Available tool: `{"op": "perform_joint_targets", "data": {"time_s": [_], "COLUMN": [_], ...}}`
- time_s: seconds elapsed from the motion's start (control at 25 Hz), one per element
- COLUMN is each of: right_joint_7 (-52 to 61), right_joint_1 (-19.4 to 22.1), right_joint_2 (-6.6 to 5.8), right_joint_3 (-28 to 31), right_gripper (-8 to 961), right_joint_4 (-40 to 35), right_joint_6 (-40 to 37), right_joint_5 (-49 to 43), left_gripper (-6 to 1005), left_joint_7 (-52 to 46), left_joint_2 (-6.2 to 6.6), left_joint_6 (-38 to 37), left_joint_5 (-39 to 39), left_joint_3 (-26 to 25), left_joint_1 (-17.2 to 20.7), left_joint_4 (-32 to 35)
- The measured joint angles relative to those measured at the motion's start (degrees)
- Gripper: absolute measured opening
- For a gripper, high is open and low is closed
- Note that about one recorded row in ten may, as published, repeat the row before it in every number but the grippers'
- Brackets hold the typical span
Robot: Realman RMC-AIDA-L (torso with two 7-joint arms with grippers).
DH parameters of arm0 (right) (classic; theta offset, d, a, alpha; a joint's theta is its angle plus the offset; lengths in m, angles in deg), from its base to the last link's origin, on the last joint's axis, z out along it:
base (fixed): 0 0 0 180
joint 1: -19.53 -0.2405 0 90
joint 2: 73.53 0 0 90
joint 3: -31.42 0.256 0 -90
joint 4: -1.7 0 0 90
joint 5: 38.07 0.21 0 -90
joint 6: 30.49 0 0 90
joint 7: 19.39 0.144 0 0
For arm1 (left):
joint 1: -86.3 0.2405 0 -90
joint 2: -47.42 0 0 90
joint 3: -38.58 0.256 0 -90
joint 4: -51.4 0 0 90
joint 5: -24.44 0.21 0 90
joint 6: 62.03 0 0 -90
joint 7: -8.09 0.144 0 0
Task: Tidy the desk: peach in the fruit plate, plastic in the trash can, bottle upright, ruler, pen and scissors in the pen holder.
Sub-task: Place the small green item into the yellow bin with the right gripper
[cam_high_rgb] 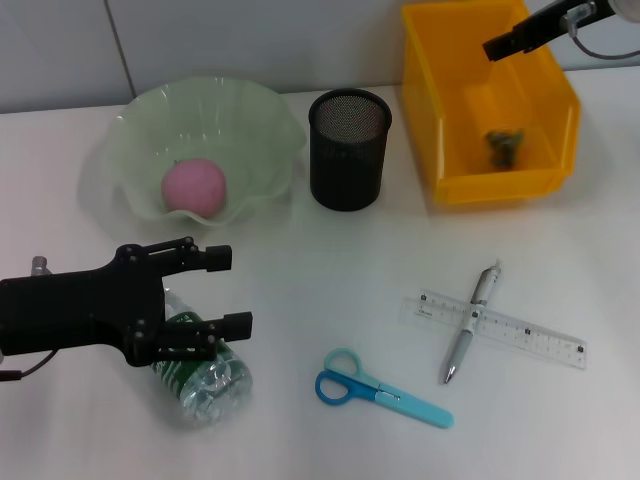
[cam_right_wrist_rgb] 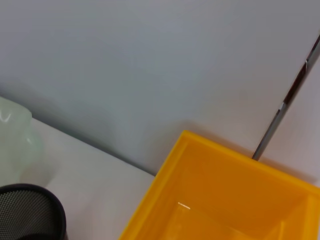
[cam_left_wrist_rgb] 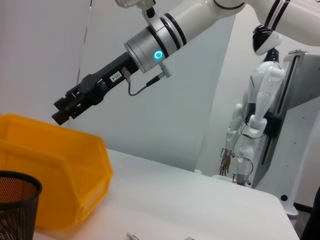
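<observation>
A clear plastic bottle [cam_high_rgb: 205,378] with a green label lies on its side at the front left. My left gripper [cam_high_rgb: 226,291] hovers over it, open, with its lower finger just above the bottle. The pink peach [cam_high_rgb: 195,188] rests in the pale green fruit plate [cam_high_rgb: 262,112]. A crumpled piece of plastic [cam_high_rgb: 503,145] lies inside the yellow trash can [cam_high_rgb: 432,120]. My right gripper [cam_high_rgb: 497,46] hangs above that bin, partly open and empty. A silver pen [cam_high_rgb: 470,325] lies across a clear ruler [cam_high_rgb: 525,335]. Blue scissors [cam_high_rgb: 380,390] lie near the front edge. The black mesh pen holder [cam_high_rgb: 348,148] holds nothing.
The pen holder stands between the plate and the yellow bin. The left wrist view shows my right gripper [cam_left_wrist_rgb: 64,111] over the bin [cam_left_wrist_rgb: 65,175], with a white humanoid robot [cam_left_wrist_rgb: 255,125] beyond the table. Open table surface lies between the bottle and the scissors.
</observation>
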Motion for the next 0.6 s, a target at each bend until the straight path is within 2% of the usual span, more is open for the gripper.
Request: {"op": "perform_joint_targets", "data": {"time_s": [0.16, 0.4, 0.6], "right_joint_7": [0.0, 0.0, -1.64], "right_joint_1": [0.22, 1.55, 5.67], "right_joint_2": [0.23, 1.07, 1.32], "right_joint_3": [0.04, 0.27, 0.27], "right_gripper": [674, 745, 744], "right_joint_4": [-0.22, -4.19, -11.49], "right_joint_6": [0.15, -1.47, -6.03], "right_joint_5": [0.12, 1.96, 12.09], "left_gripper": [859, 859, 859], "left_joint_7": [0.0, 0.0, 0.15], "left_joint_2": [-0.03, 0.03, 0.06], "left_joint_6": [-0.13, -0.31, -0.24], "left_joint_5": [0.0, 0.0, 0.01], "left_joint_3": [0.0, 0.0, 0.0], "left_joint_1": [0.0, 0.0, 0.0], "left_joint_4": [0.09, 0.06, -0.22]}}
